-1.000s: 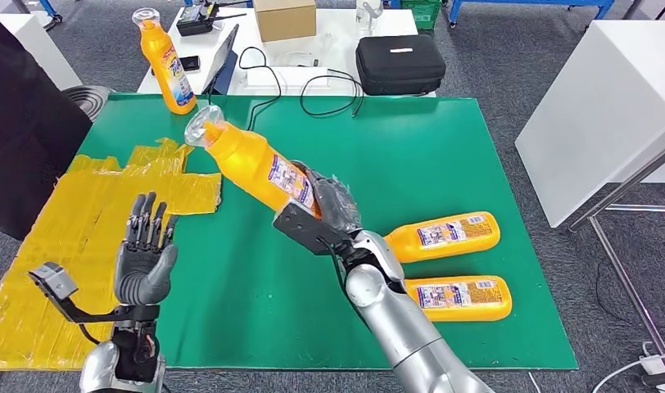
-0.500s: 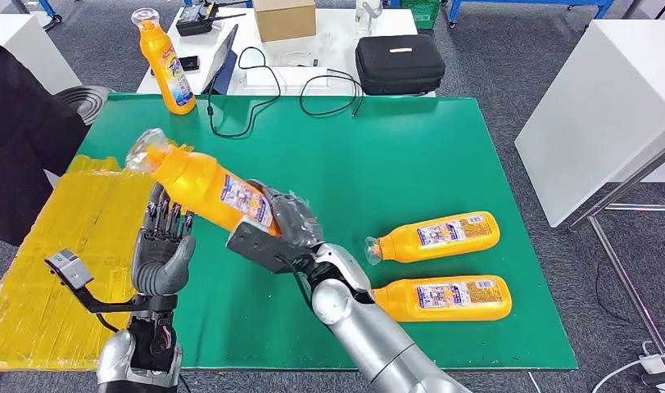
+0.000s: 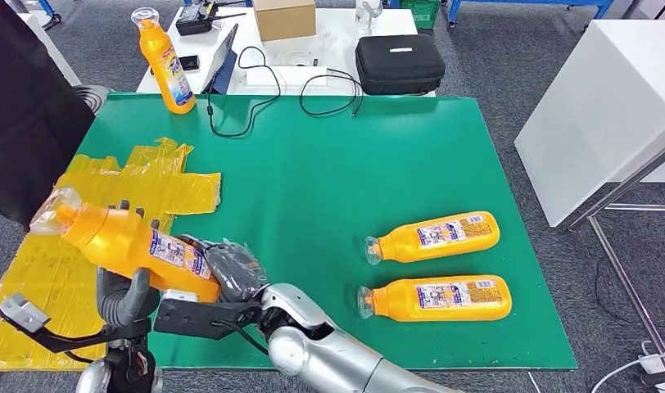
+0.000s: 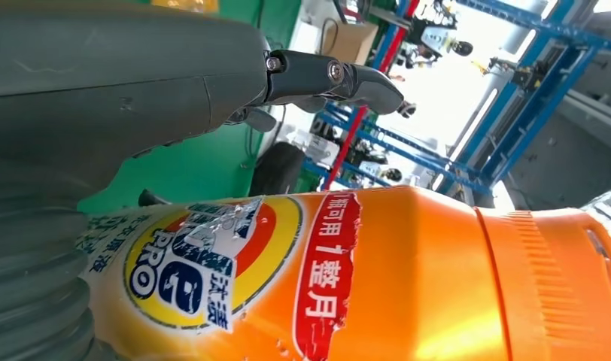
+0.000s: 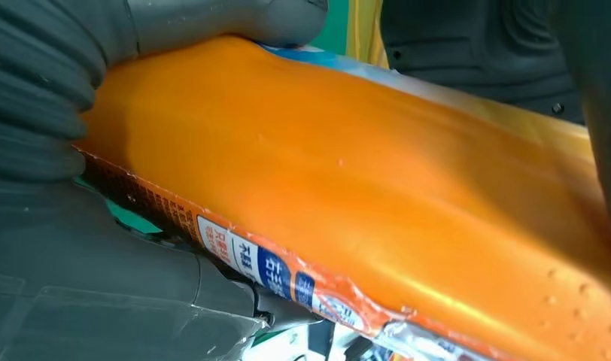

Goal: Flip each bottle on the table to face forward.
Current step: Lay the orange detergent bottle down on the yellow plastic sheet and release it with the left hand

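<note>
**Operator:** Report the state of both hands and the location of the held item.

**Technician:** The right hand [image 3: 231, 270] is gripping the base end of an orange plastic detergent bottle with a clear cap [image 3: 120, 241]. The bottle is lying tilted in the air, cap end raised and pointing away from the two lying bottles, above the near left corner of the green counter [image 3: 313, 188]. The left hand [image 3: 120, 291] is sitting under and behind the bottle's middle, its thumb pressing against the body. In the left wrist view the bottle's front label is lying against that hand's palm, with the fingers [image 4: 332, 75] extending past the body; whether they are closing on it, I cannot tell.

**Operator:** Report the remaining bottles relative to the green counter.

**Technician:** Two orange bottles are lying on their sides near the counter's right edge, caps pointing left: the far lying bottle [image 3: 436, 236] and the near lying bottle [image 3: 440, 299], parallel and just apart. One upright orange bottle [image 3: 165, 61] is standing at the counter's far left corner.

**Operator:** Report other items.

**Technician:** Crinkled yellow plastic sheeting [image 3: 149, 180] is covering the counter's left side. A black zipped case [image 3: 399, 61] and a cardboard box [image 3: 284, 16] are sitting on a white table beyond the far edge, and black cables [image 3: 329, 94] are trailing onto the counter. A person in dark clothing [image 3: 22, 123] is standing at the counter's left.
</note>
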Motion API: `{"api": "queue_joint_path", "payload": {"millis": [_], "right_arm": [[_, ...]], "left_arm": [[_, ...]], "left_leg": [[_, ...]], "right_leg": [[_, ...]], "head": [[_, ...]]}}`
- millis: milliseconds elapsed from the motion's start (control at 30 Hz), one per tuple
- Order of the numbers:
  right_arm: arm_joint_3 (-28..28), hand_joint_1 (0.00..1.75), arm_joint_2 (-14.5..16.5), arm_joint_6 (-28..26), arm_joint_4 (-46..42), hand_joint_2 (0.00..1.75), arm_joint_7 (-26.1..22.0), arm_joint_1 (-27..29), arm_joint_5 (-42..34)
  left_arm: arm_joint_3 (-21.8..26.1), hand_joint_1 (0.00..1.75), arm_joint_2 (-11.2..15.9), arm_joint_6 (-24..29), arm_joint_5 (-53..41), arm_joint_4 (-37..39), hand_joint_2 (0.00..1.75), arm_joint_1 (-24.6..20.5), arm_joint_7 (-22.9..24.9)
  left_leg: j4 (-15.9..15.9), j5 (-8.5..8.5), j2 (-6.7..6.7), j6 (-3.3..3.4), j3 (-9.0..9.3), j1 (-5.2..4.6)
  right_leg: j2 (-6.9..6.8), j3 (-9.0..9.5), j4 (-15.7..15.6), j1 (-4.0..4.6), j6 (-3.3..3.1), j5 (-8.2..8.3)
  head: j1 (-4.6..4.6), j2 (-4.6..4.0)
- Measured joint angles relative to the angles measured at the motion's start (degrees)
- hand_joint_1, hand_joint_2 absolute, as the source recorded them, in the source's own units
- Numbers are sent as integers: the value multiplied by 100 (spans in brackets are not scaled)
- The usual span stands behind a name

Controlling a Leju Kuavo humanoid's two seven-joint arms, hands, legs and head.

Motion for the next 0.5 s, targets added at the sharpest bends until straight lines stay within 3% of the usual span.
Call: {"api": "queue_joint_path", "payload": {"millis": [67, 500], "right_arm": [[290, 175, -10, 7, 67, 175, 24, -44, -51], [520, 175, -11, 15, 198, 175, 26, -135, -146]], "left_arm": [[120, 170, 0, -36, -3, -64, 175, 148, -37], [227, 175, 0, -49, -63, -78, 175, 236, -92]], "left_leg": [[0, 0, 0, 0, 1, -1], [1, 0, 0, 0, 3, -1]], "right_leg": [[0, 0, -1, 0, 0, 0], [1, 0, -1, 7, 0, 0]], "head": [[1, 0], [1, 0]]}}
